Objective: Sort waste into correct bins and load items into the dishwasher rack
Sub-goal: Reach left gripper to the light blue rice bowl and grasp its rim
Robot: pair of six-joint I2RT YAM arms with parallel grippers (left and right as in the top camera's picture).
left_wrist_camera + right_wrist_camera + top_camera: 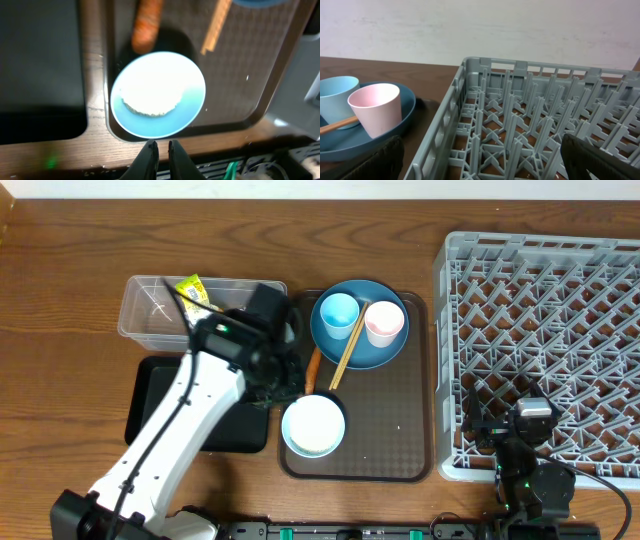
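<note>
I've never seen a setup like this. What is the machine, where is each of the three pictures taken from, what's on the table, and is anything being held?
The machine is two robot arms at a wooden table, each ending in a two-finger gripper. One picture looks straight down from above. The other two come from cameras on the wrists.

From above you see a clear tub holding a yellow-green wrapper, and a black tray below it. A brown tray carries a dark blue plate with a light blue cup, a pink cup and chopsticks. Also on it are a carrot and a bowl. A grey rack stands on the right.

The left gripper looks down on the bowl, fingers almost together, with nothing visible between them. The right gripper is open and empty, facing the rack.
</note>
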